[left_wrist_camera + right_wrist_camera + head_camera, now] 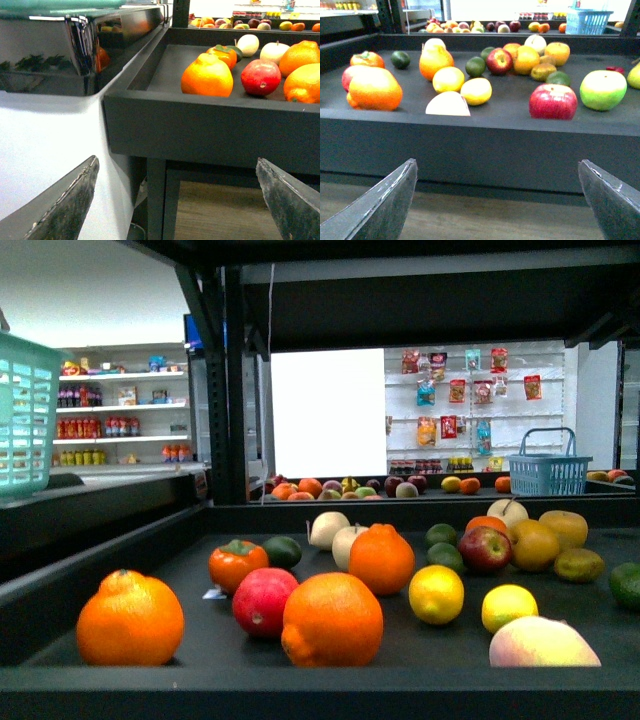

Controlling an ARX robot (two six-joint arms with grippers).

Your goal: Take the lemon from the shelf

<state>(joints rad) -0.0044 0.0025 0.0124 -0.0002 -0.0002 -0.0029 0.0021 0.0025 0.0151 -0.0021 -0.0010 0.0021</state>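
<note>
The shelf (300, 695) carries loose fruit on its dark deck. One lemon (436, 594) lies near the front edge, just right of a large orange (332, 619). A second lemon (509, 607) sits close beside the first, right behind a pale fruit (540, 643). Neither lemon is held. The left end effector (176, 160) and the right end effector (497, 162) are both in front of the shelf, short of its front edge. Both are released, jaws spread wide, gripping nothing.
</note>
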